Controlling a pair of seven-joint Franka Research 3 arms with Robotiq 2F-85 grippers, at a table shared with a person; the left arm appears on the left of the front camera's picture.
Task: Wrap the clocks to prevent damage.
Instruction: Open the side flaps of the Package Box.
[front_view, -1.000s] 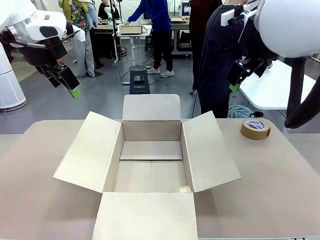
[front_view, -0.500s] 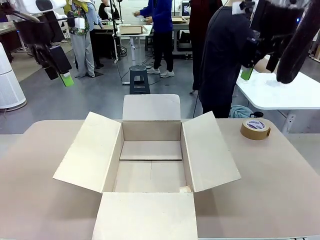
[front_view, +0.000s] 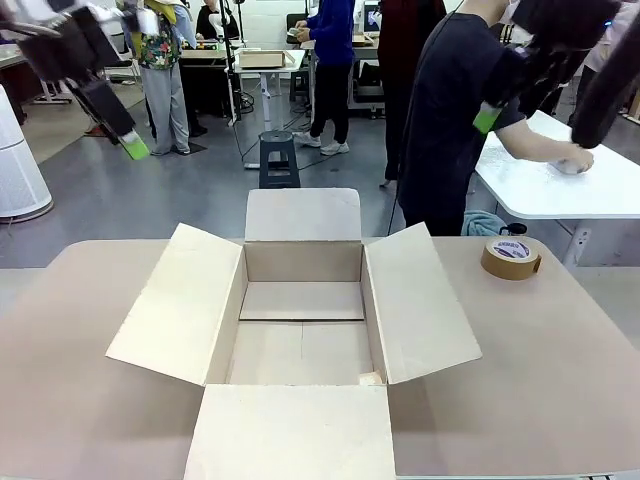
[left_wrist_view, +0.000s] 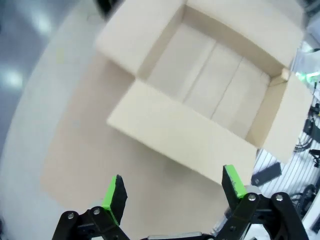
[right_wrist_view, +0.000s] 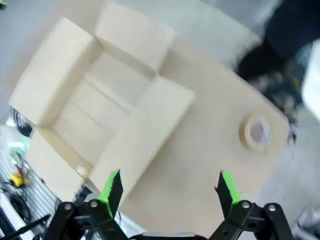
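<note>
An open cardboard carton (front_view: 300, 320) stands empty in the middle of the table, all flaps folded out. My left gripper (front_view: 132, 146) hangs high at the far left, well above the table; in the left wrist view the left gripper (left_wrist_view: 173, 190) is open and empty to the left of the carton (left_wrist_view: 215, 75). My right gripper (front_view: 489, 119) is high at the right; the right gripper (right_wrist_view: 169, 187) is open and empty to the right of the carton (right_wrist_view: 100, 100). A person's hand (front_view: 572, 160) presses something whitish on a white side table (front_view: 560, 190); I cannot tell if it is the clocks.
A brown tape roll (front_view: 511, 257) lies at the table's far right, also the tape roll (right_wrist_view: 256, 132) in the right wrist view. The person in a dark top (front_view: 450, 120) stands just beyond the far edge. Bare tabletop (front_view: 70, 350) flanks the carton on both sides.
Both arms have risen and swung outward, away from the table. The person in the dark top has bent over the white side table and put a hand down on it.
</note>
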